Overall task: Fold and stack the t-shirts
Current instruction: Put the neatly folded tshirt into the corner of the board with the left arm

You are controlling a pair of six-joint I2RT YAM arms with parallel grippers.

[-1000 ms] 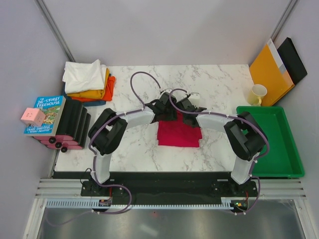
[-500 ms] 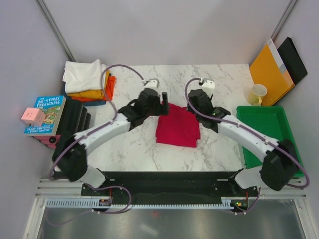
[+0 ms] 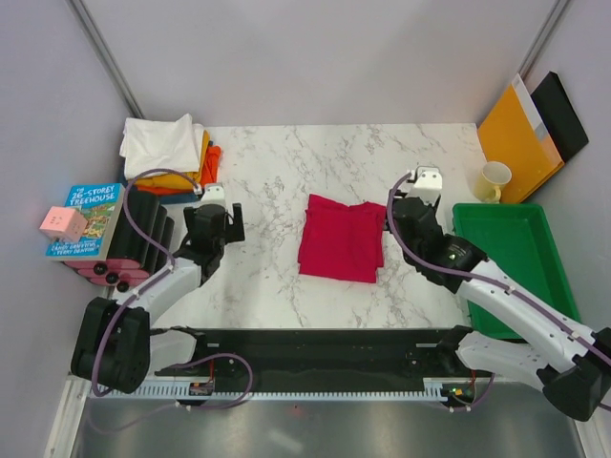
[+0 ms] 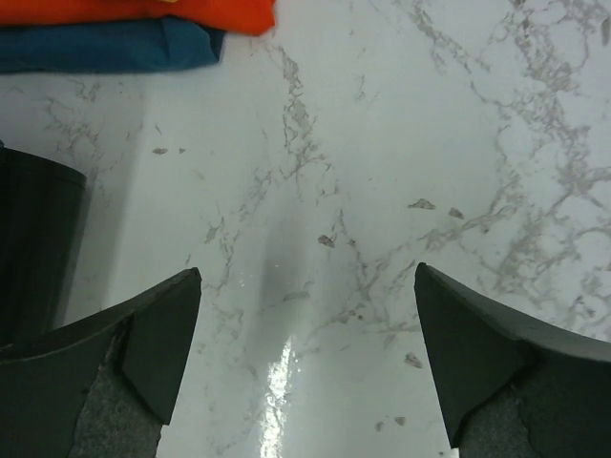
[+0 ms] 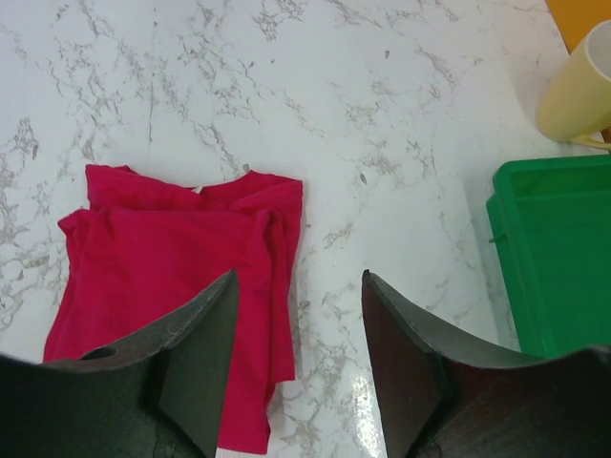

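Both arms are retreating from the folded red t-shirt (image 3: pixel 342 239) on the bench (image 3: pixel 277 162); left end effector (image 4: pixel 305 315) and right end effector (image 5: pixel 298 315) are gaping apart, empty. The far-left-corner stack (image 3: pixel 172 157) is awaiting it.

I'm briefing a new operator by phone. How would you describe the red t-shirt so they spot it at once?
Start at the white marble table. Near its middle lies the red t-shirt, folded and alone. The other shirts sit stacked at the far left corner; only this one is crimson.
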